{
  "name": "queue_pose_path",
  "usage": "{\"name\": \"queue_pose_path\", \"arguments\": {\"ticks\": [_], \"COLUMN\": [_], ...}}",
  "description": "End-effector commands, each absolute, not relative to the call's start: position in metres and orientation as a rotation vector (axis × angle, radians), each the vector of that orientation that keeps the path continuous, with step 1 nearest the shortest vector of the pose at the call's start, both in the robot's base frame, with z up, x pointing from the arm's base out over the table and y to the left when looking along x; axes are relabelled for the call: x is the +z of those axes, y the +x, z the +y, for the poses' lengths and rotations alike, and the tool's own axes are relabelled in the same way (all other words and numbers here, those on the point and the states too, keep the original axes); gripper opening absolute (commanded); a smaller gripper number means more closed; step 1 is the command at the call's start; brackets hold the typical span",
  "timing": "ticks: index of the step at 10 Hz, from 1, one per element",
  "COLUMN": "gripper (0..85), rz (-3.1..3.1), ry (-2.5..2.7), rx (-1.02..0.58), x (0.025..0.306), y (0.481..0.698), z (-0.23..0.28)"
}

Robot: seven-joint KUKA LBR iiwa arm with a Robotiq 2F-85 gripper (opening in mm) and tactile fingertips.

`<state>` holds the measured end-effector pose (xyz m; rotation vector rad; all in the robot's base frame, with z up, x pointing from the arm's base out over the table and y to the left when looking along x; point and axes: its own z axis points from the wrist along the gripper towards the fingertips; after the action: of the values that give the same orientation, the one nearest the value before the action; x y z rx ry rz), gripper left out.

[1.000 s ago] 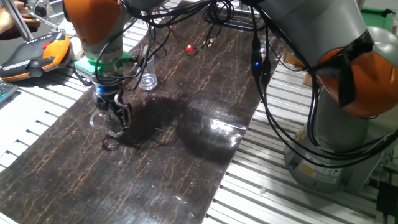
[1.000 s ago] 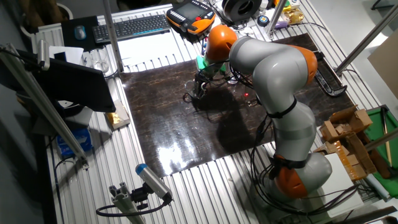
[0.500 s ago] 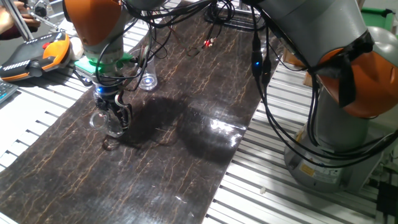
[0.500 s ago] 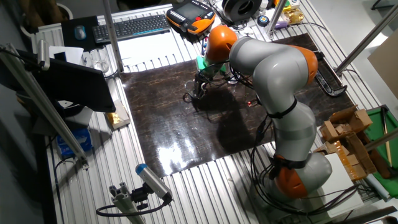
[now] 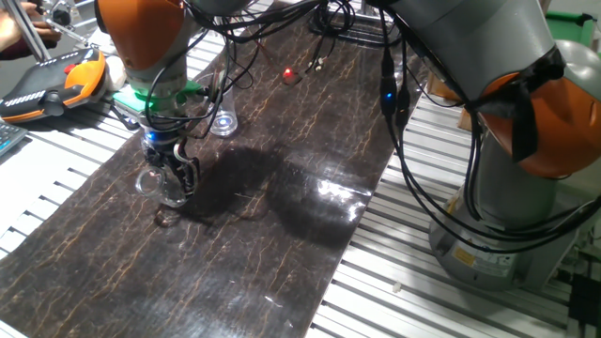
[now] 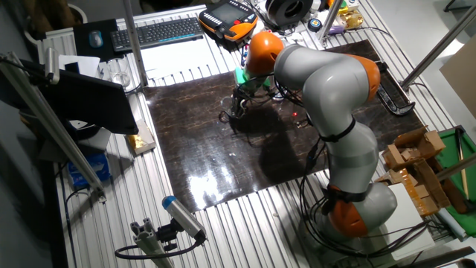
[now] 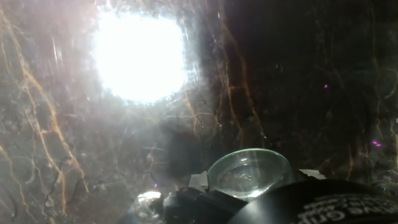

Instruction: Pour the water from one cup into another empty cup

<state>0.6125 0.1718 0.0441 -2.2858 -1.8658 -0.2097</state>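
Glass tumbler [image 5: 170,189] stands on the dark counter [image 5: 282,216] with the end effector [image 5: 175,176] down around it, apparently clamped on it. Grasp looks done; next comes lifting it level and carrying it to the taller cup [image 5: 223,113] nearby.

You have a dark marbled mat [image 5: 282,216] lying on a slatted metal table [image 5: 56,169]. On the mat stand a squat glass [image 5: 167,188] and, near it toward the far edge, a taller clear cup [image 5: 223,117]. Glare brightens the mat.
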Motion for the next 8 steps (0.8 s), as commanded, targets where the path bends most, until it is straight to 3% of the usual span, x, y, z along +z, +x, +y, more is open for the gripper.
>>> {"name": "queue_pose_path", "arguments": {"ticks": [1,5,8], "gripper": [47.7,65.7,72.3], "rz": [-1.866,-1.859,-1.854], "ry": [-2.288,-2.299,-2.299], "rx": [-0.208,-0.21,-0.212], "x": [0.044,0.0427,0.0423], "y": [0.6125,0.6125,0.6124], "z": [0.1717,0.1716,0.1715]}}
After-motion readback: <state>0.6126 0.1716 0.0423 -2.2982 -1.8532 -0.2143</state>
